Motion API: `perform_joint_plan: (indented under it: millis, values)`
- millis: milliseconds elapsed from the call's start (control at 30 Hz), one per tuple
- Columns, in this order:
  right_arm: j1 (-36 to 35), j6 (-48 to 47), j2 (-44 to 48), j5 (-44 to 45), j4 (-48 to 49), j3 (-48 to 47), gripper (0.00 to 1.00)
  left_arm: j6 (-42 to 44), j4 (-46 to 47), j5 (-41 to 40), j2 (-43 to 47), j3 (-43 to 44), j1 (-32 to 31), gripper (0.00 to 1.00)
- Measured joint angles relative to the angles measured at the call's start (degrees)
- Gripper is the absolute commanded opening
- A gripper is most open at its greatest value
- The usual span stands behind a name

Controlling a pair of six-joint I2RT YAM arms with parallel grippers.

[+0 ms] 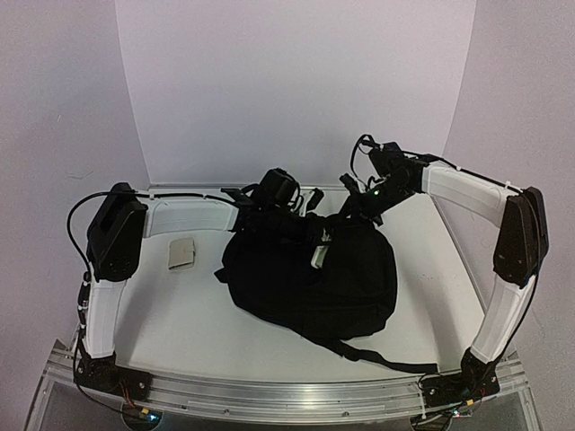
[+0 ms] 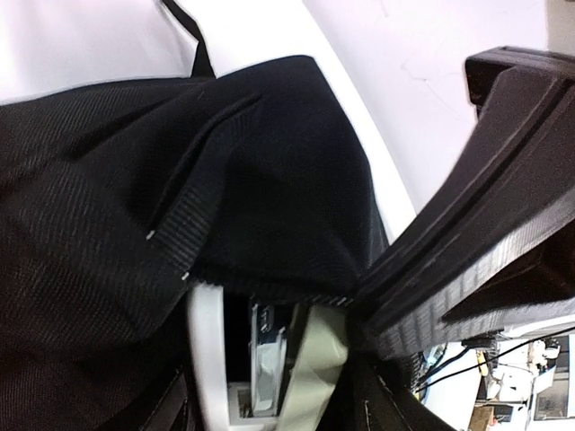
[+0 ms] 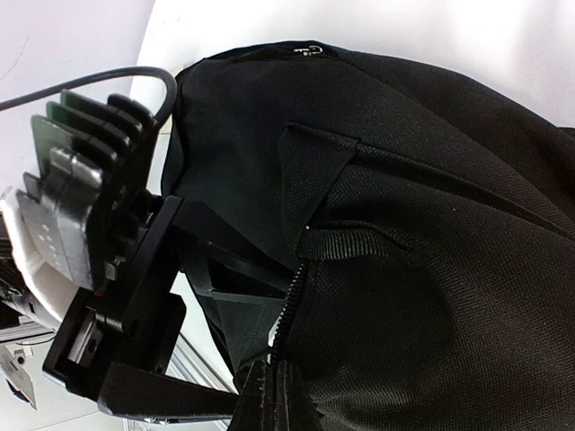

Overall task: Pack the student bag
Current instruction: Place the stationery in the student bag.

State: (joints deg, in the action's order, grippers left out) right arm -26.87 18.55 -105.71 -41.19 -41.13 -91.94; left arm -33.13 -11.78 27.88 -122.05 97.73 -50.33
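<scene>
Student bag [image 1: 314, 278], black and slumped, mid-table, directly under both grippers, mouth turned toward the far side. Pinched at the zip edge by right gripper [image 3: 269, 400], jaws closed flat on the fabric, judging by the wrist view. Left gripper [image 1: 283, 220] just beside it, dipped at the mouth, both fingers around a pale item. Jaws part open. Pale item, white and greenish, held between those fingers, at the opening.

Judged step: loading, with the mouth propped by the right pinch and the left at work at the opening. Probably mid-task, given a small beige pad [image 1: 182, 253] lying on the table [image 1: 180, 314], well out to the left gripper's outer side and apart from the bag. Next move likely calls for pushing the held item down into the bag. Right pinch best held high, to stop the mouth sagging.

Edges: rim fabric slack and folded, apt to snag a fingertip. Strap [image 1: 386, 359] trailing toward the right arm's base, off the left's likely path. Open table between left gripper and pad. Backdrop wall [image 1: 296, 90] close beyond both grippers, so little room to retreat that way.
</scene>
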Motion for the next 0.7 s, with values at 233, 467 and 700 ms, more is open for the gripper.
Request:
perform_joint_plan:
  millis: [233,467,700]
  values:
    - [0.16,0.0,0.13,0.02,-0.16,0.02,0.0,-1.86,1.3,0.31,3.45,-7.05,-0.04,0.51]
    - [0.22,0.0,0.14,0.01,-0.19,0.02,0.0,-3.43,3.03,2.2,5.01,-9.45,-0.04,0.26]
    - [0.22,0.18,0.47,-0.05,-0.19,0.22,0.0,-3.95,3.41,4.5,2.04,-4.47,-0.04,0.26]
